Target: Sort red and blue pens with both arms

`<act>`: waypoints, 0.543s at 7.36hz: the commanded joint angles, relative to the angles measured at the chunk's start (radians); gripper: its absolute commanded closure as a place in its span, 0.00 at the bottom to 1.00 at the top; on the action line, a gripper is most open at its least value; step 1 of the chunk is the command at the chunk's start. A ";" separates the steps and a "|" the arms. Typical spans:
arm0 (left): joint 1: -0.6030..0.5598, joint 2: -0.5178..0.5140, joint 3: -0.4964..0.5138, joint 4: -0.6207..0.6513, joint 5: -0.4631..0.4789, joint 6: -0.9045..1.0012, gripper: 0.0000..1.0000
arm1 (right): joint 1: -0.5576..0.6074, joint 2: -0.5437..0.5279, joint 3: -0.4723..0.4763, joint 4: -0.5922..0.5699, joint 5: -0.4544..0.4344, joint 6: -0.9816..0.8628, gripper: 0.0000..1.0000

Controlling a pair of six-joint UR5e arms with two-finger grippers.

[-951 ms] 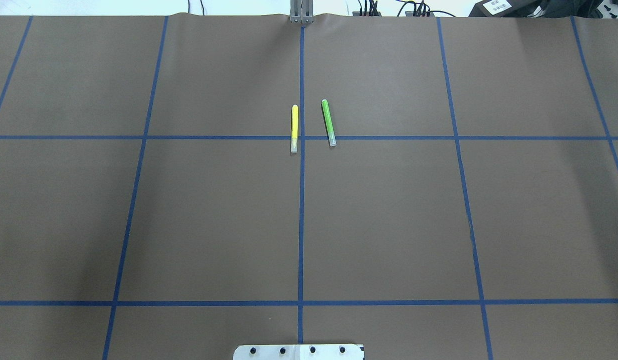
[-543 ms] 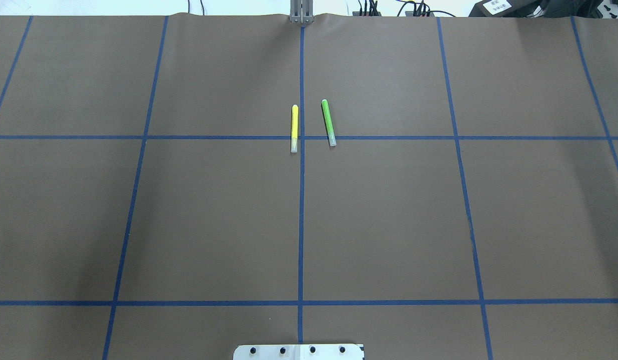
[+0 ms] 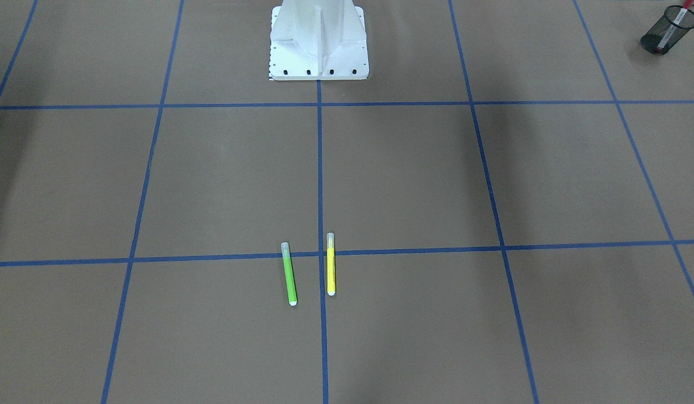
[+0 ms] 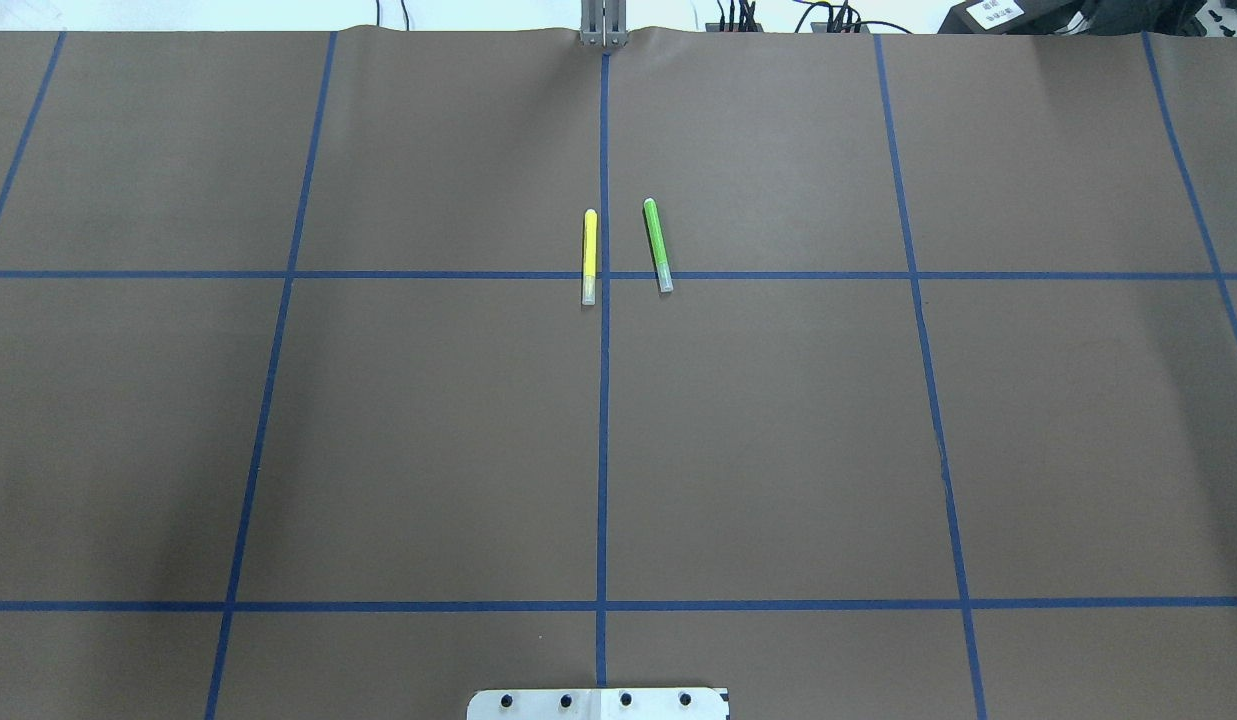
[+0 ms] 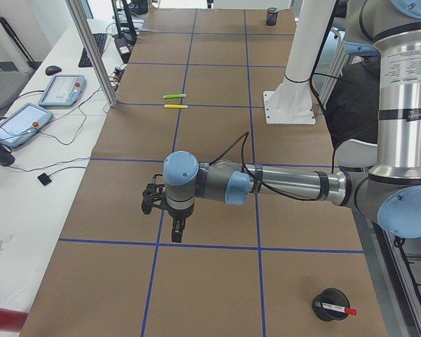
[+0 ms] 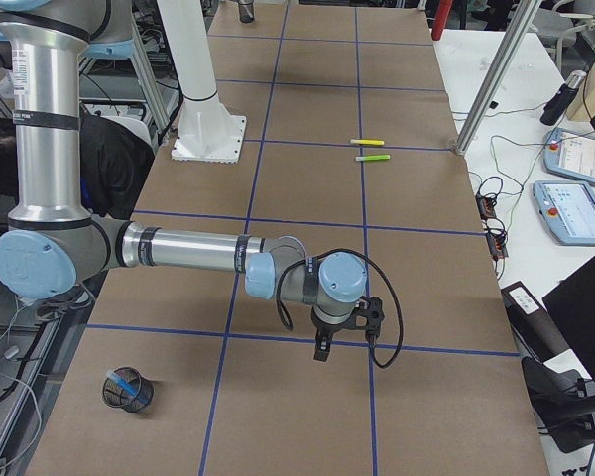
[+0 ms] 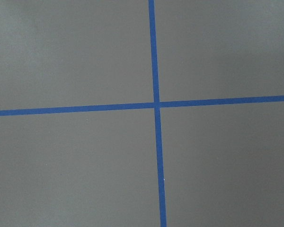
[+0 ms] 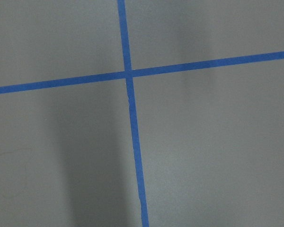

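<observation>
The left end effector (image 5: 176, 232) is hanging over the tabletop (image 4: 778, 450), jaws impossible to read, with the red-capped marker (image 5: 339, 309) leaning in a mesh cup (image 5: 321, 309) well apart, toward the robot's left table end. The right end effector (image 6: 322, 349), equally unreadable, is hovering likewise, the blue pen (image 6: 125, 380) sitting in a second mesh cup (image 6: 131, 397) toward the right end.

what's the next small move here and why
Probably just ease the left arm and right arm back to rest. The red marker already sits in one black mesh cup and the blue pen in the other mesh cup. Only the green pen and yellow pen lie on the table, and those aren't part of the sort.
</observation>
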 commanded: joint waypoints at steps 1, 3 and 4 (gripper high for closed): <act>0.000 0.001 -0.002 0.000 0.000 0.000 0.00 | 0.013 -0.045 0.030 0.001 0.002 -0.004 0.00; 0.000 0.003 -0.001 0.000 0.000 0.000 0.00 | 0.014 -0.050 0.042 0.001 0.007 -0.007 0.00; 0.000 0.003 -0.001 0.000 -0.002 0.000 0.00 | 0.014 -0.050 0.042 0.001 0.009 -0.007 0.00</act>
